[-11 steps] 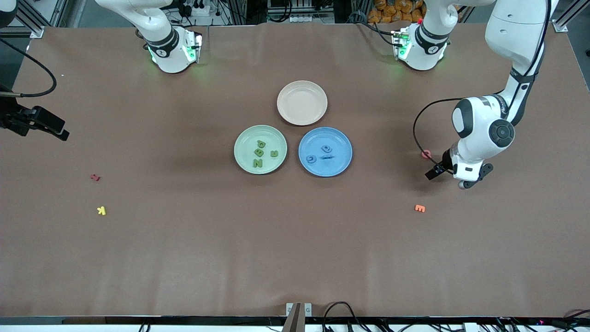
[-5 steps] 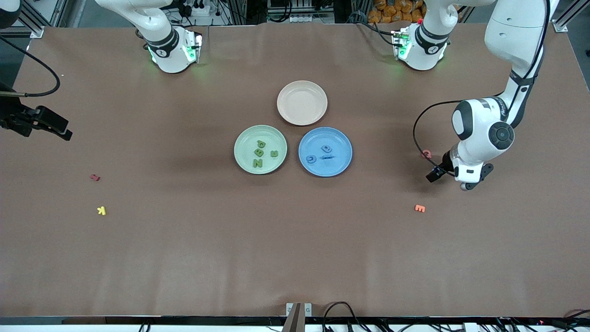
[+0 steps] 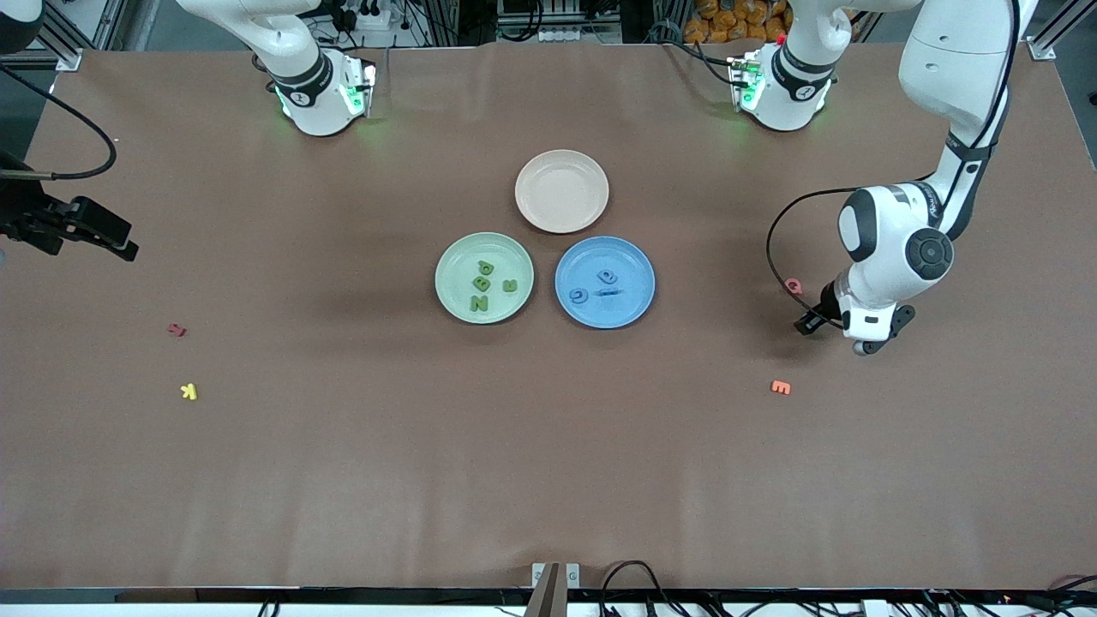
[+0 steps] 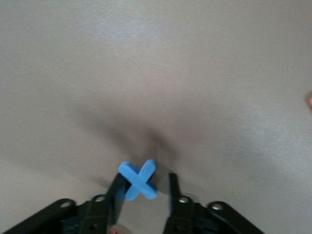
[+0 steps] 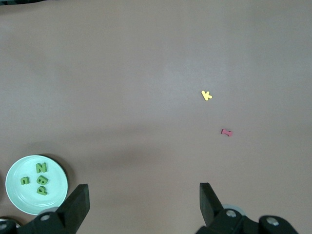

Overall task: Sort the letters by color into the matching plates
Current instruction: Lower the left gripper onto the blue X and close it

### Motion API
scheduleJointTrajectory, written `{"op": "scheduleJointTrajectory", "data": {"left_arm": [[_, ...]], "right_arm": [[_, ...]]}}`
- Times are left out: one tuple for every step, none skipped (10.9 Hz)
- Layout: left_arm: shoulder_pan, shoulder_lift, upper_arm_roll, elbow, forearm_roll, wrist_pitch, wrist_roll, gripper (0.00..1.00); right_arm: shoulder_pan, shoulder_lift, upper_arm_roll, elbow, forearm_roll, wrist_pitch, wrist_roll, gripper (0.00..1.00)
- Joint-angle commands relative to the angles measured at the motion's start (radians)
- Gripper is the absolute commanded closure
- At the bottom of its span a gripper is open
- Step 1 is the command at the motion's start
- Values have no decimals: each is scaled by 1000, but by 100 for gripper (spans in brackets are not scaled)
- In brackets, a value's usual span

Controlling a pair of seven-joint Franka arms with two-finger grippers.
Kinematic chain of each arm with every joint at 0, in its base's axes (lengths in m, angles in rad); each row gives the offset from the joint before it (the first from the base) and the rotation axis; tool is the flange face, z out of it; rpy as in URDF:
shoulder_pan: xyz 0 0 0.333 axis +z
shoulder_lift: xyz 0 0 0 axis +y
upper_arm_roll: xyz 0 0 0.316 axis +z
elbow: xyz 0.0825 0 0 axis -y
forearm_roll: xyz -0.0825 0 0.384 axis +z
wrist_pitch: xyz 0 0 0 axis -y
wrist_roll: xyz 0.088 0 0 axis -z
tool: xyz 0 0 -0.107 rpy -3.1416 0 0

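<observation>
left tool [image 4: 145, 187]: low at the table [image 3: 548, 480], toward the left arm's end – blue X letter [image 4: 138, 179] sits between its fingers [image 4: 117, 190]; one finger touches it, the other shows a gap, so a grip can't be confirmed
right tool [image 5: 144, 202]: up in the air over the right arm's end of the table, fingers spread wide, nothing in them – arm waits
green plate [image 3: 447, 296]: mid-table, four green letters [image 3: 482, 285] in it
blue plate [image 3: 636, 300]: just beside the green plate, toward the left arm's end; three blue letters [image 3: 600, 287] in it
beige-pink plate [image 3: 561, 190]: farther from the front camera than the other two, no letters in it
pink letter [image 3: 794, 285]: on the table near the left tool
orange letter [image 3: 780, 387]: nearer the front camera than the pink one
red letter [image 3: 176, 329]: toward the right arm's end
yellow K [image 3: 188, 392]: near the red letter, nearer the front camera
</observation>
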Motion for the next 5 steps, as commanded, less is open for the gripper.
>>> {"op": "scheduleJointTrajectory", "data": {"left_arm": [[-26,4,18,2,40,-17,-14,74],[-26,4,18,2,50,-18,-14,95],[-26,4,18,2,76,-18,-14,100],[-26,4,18,2,115,-18,-14,100],[-26,4,17,4,129,-18,-14,100]], "right_arm": [[-2,0,2,-1,13,3,-7,0],[-2,3,2,-1,13,5,-7,0],[-2,4,2,-1,13,7,-7,0],[-2,6,2,-1,13,8,-7,0],[0,6,2,-1,13,7,-7,0]]}}
